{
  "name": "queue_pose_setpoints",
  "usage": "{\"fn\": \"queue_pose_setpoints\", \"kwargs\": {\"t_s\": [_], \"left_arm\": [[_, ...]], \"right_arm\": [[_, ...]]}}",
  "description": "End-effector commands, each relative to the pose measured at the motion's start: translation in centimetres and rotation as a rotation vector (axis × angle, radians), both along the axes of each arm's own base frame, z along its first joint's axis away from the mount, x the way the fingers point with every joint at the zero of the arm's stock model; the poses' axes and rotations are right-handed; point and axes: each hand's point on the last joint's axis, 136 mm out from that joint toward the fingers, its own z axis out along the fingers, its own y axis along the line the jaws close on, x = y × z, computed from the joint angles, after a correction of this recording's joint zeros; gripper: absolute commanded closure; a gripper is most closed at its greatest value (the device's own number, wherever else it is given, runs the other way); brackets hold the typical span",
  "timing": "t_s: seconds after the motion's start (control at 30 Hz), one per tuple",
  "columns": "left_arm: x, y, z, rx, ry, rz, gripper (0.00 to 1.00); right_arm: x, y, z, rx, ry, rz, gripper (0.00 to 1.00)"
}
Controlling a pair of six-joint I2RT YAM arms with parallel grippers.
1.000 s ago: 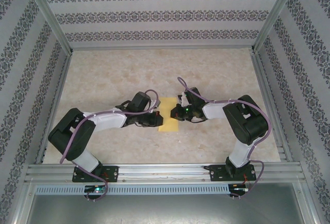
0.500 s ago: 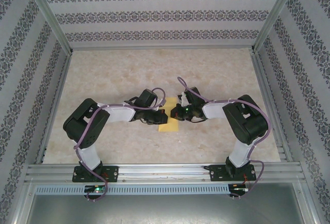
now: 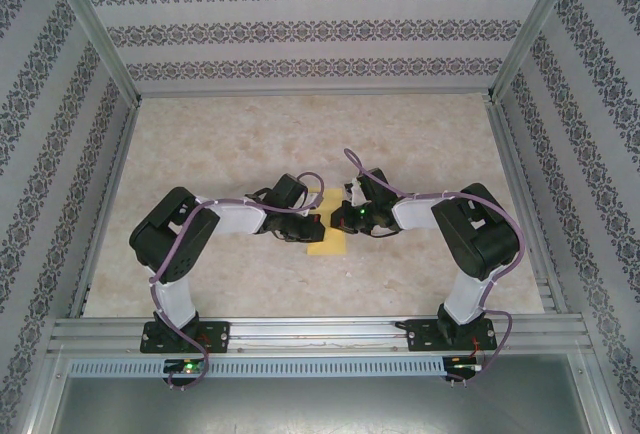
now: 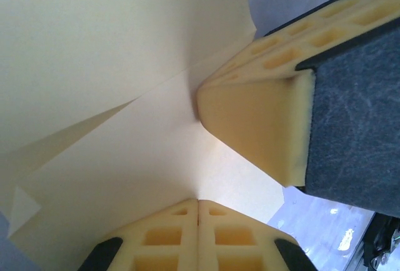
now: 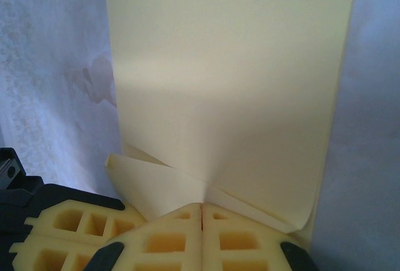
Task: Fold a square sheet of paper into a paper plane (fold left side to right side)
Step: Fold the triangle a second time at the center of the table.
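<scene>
Creasing step, likely: left fingers [image 4: 164, 238] and right fingers [image 5: 167, 241], each pair together, press the square sheet of paper [image 3: 328, 243]; next, slide along the fold.

Pale beige marbled table [image 3: 250, 139], edged by aluminium rails [image 3: 330, 332] along sides and near edge. Lying flat near its middle: square sheet of paper [image 3: 330, 242], yellow, folded to a narrow strip running near to far, creased flaps on it.
</scene>
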Motion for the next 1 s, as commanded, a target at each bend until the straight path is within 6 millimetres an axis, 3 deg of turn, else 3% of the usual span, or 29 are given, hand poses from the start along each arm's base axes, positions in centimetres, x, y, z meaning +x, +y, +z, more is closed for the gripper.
{"fn": "queue_pose_setpoints", "kwargs": {"t_s": [0.0, 0.67, 0.77, 0.97], "left_arm": [[-0.6, 1.2, -1.5, 0.086, 0.006, -0.018, 1.0], [-3.9, 2.6, 0.1, 0.059, -0.019, -0.093, 0.94], [-3.9, 2.7, 1.1, 0.046, -0.048, -0.091, 0.93], [-2.2, 3.5, 4.5, 0.009, -0.134, -0.023, 0.86]], "right_arm": [[-2.4, -3.7, -5.1, -0.194, 0.126, -0.04, 1.0], [-2.0, -3.5, -4.7, -0.181, 0.121, -0.039, 1.0], [-1.5, -3.0, -3.9, -0.156, 0.107, -0.035, 1.0], [0.2, -1.4, 0.0, -0.07, 0.023, -0.026, 1.0]]}}
